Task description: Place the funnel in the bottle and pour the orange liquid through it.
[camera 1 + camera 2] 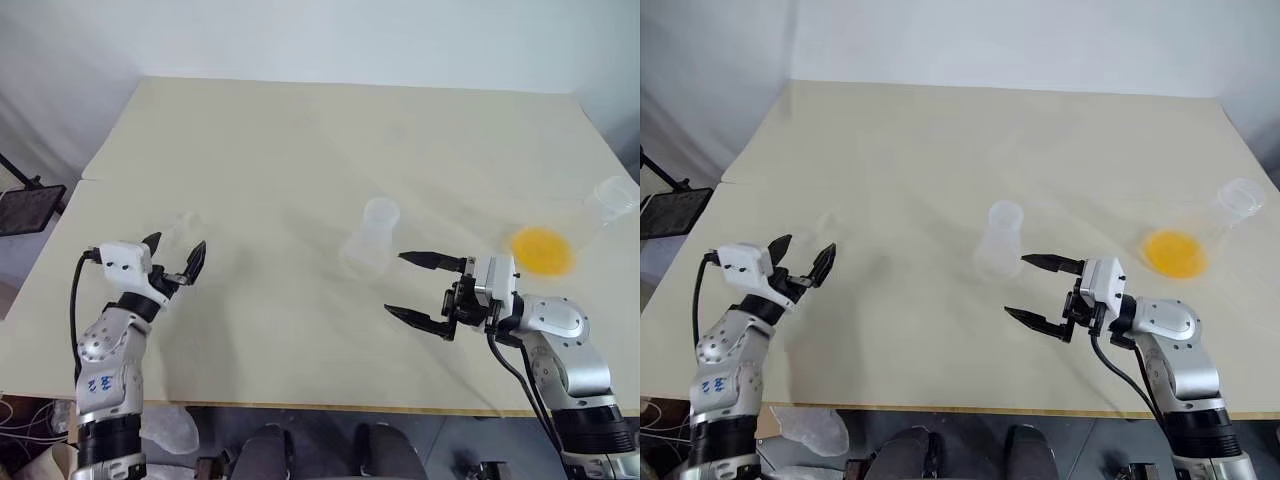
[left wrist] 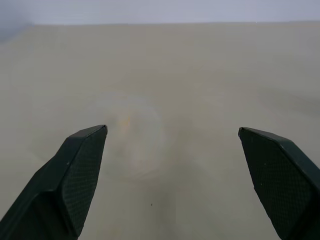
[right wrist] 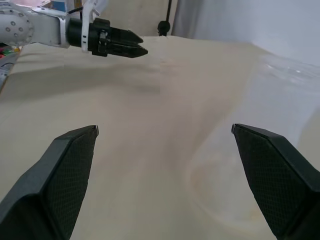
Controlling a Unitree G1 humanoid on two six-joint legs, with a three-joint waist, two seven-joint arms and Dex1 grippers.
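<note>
Pale counter [image 1: 300,150] spreads before me: the bottle [image 1: 372,235] stands mid-counter, just beyond my spread, empty right end effector [image 1: 420,285]. Orange liquid [image 1: 542,250] sits far right; my left end effector [image 1: 178,255], also released, faces what may be the funnel [image 2: 131,137].

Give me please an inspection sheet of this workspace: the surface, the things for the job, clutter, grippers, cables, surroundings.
Surface: beige table, no spill seen.
Funnel: faint clear shape on the table just ahead of the left gripper, not held.
Bottle: clear bottle upright near the table's middle, nothing in its neck.
Orange liquid: orange liquid inside a large clear flask at the right side.
Clutter: nothing seen on the table.
Grippers: left gripper open and empty; right gripper open and empty, beside the bottle.
Cables: black cable along the left arm.
Surroundings: black stand left of the table.
</note>
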